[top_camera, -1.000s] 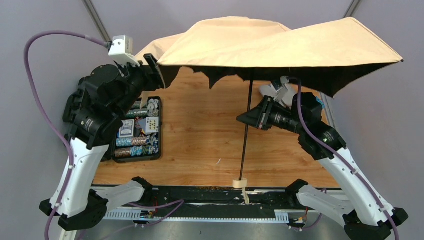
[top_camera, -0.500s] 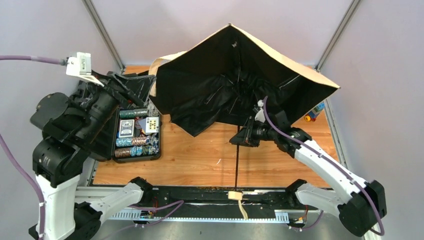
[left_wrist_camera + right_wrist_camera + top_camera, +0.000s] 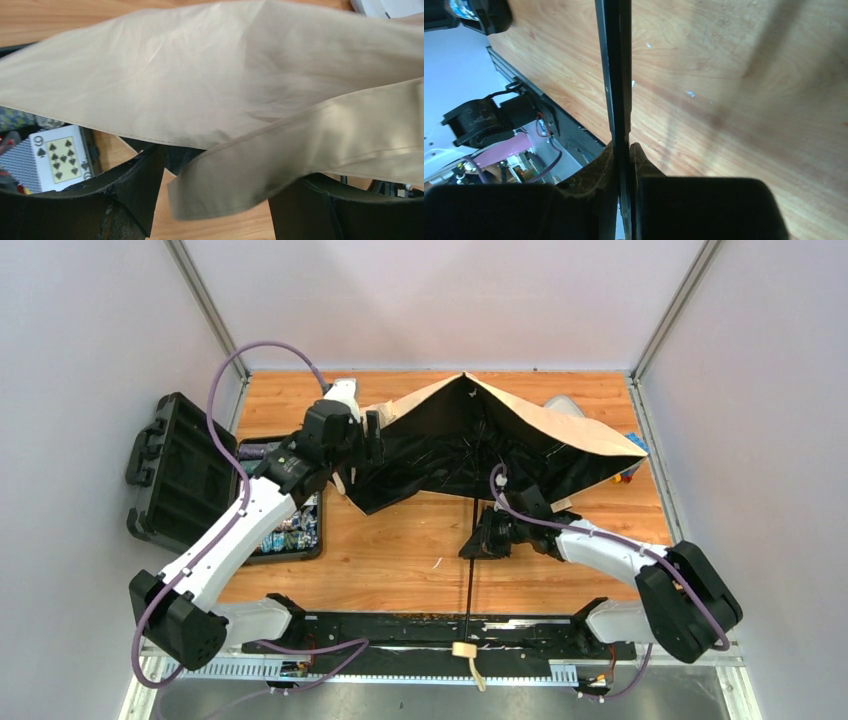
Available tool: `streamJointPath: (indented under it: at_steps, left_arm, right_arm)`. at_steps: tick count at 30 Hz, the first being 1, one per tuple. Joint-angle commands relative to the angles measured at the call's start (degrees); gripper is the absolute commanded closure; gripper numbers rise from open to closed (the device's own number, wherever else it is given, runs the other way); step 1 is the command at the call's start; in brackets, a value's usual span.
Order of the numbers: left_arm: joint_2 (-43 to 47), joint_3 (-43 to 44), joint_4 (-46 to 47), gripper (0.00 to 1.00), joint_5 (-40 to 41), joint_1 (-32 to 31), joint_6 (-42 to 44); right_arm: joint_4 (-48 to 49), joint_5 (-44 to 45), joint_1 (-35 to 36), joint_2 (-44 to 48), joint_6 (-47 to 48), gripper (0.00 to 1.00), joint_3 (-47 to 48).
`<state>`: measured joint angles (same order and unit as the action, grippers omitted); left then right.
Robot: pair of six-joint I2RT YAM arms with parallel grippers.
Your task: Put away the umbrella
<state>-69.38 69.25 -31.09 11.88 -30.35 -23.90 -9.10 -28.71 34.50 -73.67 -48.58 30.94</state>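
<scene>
The umbrella lies half-collapsed on the wooden table, beige outside and black inside. Its thin black shaft runs toward the near edge and ends in a pale handle over the front rail. My right gripper is shut on the shaft, which passes between its fingers in the right wrist view. My left gripper is at the canopy's left edge. In the left wrist view it is open. The beige canopy fabric and the strap tab hang across the gap between its fingers.
An open black case with poker chips and playing cards lies at the left, its lid folded outward. A nine of spades shows in it. A lilac-grey oval case sits behind the canopy. A small coloured item lies at the right edge.
The canopy has dropped from overhead onto the table and folded in. Both arms have lowered. The left gripper moved to the canopy's left edge; the handle slid past the front edge.
</scene>
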Motion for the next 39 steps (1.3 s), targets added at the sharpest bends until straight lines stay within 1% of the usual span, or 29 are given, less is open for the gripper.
streamJointPath:
  at_steps: [1,2,3,5,6,7,9,13,14,16,19,21,25,29,31,33,34,36,39]
  left_arm:
    - [0.43,-4.82,11.61,0.23,-2.52,-0.08,-3.45]
    - [-0.12,-6.40,12.82,0.23,-3.43,-0.09,-4.34]
    - [-0.74,-7.76,13.52,0.24,-4.23,-0.13,-5.04]
    - [-1.57,-8.97,13.37,0.24,-5.10,-0.09,-5.61]
    - [-1.56,-8.79,12.63,0.24,-4.99,-0.09,-5.57]
    - [-1.20,-8.15,11.19,0.24,-4.65,-0.08,-5.43]
    - [0.43,-5.59,8.16,0.24,-4.01,-0.07,-4.84]
    - [3.65,3.53,0.77,0.22,-2.06,-0.11,-3.11]
    - [4.01,5.97,-1.70,0.21,-1.94,-0.07,-2.69]
    - [4.72,9.73,-3.84,0.21,-2.08,-0.13,-1.87]
    - [5.95,13.32,-4.12,0.20,-2.39,-0.06,-0.79]
    - [5.98,15.17,-4.01,0.19,-1.95,-0.06,0.30]
    - [3.29,18.39,-3.53,0.19,-0.20,-0.06,2.38]
    - [-2.53,19.34,-1.49,0.20,0.45,-0.06,2.38]
    - [-5.54,19.40,-1.02,0.20,2.82,-0.06,2.60]
    - [-8.84,19.72,-1.32,0.20,4.21,0.55,2.94]
    - [-11.06,19.46,-1.19,0.20,4.00,0.96,2.87]
    - [-14.10,18.00,-0.22,0.20,3.77,1.59,2.52]
    - [-17.57,12.99,3.63,0.20,1.91,1.61,1.41]
  right_arm:
    - [1.82,0.52,0.69,-3.02,4.14,1.00,0.09]
    - [0.57,1.27,0.81,-2.90,4.67,0.98,0.60]
    - [-0.94,1.93,0.89,-2.07,5.14,0.91,1.27]
    - [-4.98,3.45,1.38,0.92,6.07,0.72,4.14]
    - [-7.70,4.39,1.50,2.81,6.68,0.64,5.92]
    - [-10.25,5.18,1.66,5.10,7.26,0.58,7.75]
    - [-15.05,6.26,1.75,9.54,8.49,0.47,11.36]
    - [-24.33,5.77,1.79,15.86,12.02,0.32,20.42]
    - [-26.39,5.24,1.84,16.74,13.45,0.26,22.82]
    - [-30.59,3.81,1.80,17.91,15.51,0.23,27.86]
    - [-34.94,2.13,1.72,19.61,17.68,0.23,36.30]
    - [-35.83,3.93,1.80,20.85,19.06,0.23,41.23]
    - [-32.73,16.26,1.75,22.61,25.22,0.23,49.22]
    - [-26.66,29.48,1.78,20.32,31.24,0.23,54.13]
    - [-25.66,37.27,1.80,17.01,33.65,0.23,55.26]
    - [-25.71,42.39,1.51,13.39,34.50,0.21,54.49]
    - [-25.59,42.28,1.06,11.51,34.37,0.20,53.56]
    - [-23.87,38.87,0.34,7.87,33.67,0.19,50.24]
    - [-19.36,34.89,0.02,2.82,32.16,0.20,44.05]
